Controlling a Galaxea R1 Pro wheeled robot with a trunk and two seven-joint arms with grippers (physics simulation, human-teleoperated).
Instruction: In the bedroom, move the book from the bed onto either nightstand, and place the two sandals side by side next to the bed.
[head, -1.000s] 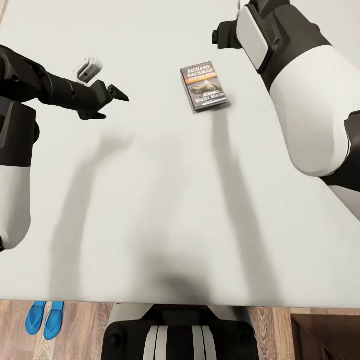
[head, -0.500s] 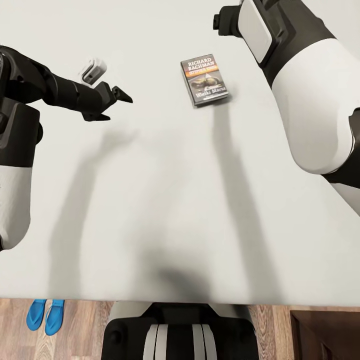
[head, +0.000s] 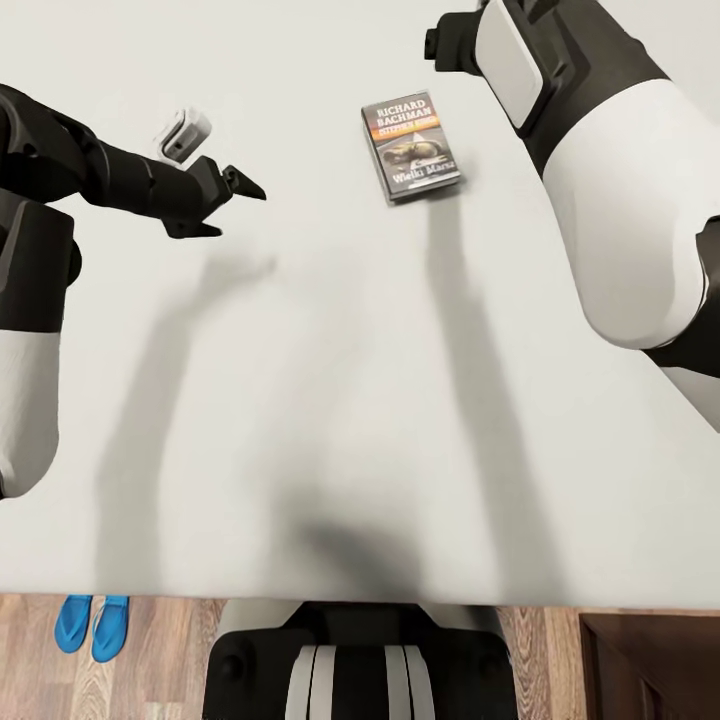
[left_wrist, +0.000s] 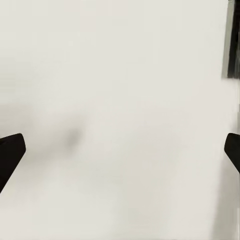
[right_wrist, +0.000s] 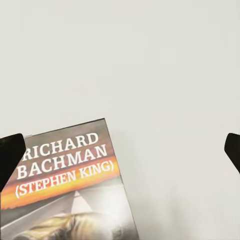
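The bed (head: 330, 400) has a smooth, matt off-white top, plain like flat cloth; the book (head: 410, 146) lying on it has a slightly glossy paper cover; below the bed's near edge the floor (head: 150, 650) is grained wood plank; the two sandals (head: 92, 625) there look smooth and plastic-like; the arm shells (head: 620, 210) over the bed are smooth white and matt black plastic

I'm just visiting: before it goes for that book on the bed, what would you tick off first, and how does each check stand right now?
1. Book lies flat on the bed, nothing on it: ok.
2. Right claw open wide: ok.
3. Right claw centred over the book: not ok; the book sits off to one side in the right wrist view.
4. Left claw apart from the book: ok.
5. Sandals side by side on the floor beside the bed: ok.
6. Nightstand top free: cannot tell.
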